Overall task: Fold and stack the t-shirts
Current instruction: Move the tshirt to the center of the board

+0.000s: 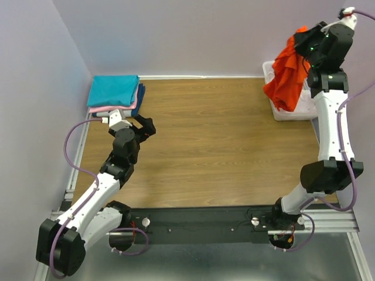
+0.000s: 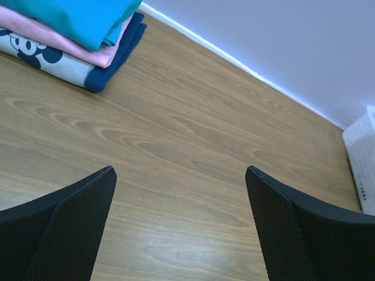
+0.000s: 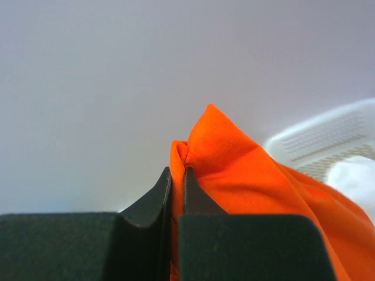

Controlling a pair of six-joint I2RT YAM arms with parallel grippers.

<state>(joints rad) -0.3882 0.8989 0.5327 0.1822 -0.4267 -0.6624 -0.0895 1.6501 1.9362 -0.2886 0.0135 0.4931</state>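
Orange-red cloth t-shirt (image 1: 287, 76) hangs crumpled, pinched by the right gripper (image 3: 177, 173); the mesh-padded left gripper (image 2: 180, 171) gapes wide.

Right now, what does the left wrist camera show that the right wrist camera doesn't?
Only the left wrist: the open left gripper above the wooden table, and the folded stack, with the teal t-shirt over the pink t-shirt over a navy-and-white one. Only the right wrist: the right gripper shut on a fold of the orange-red t-shirt. Both: the white basket and the pale wall.
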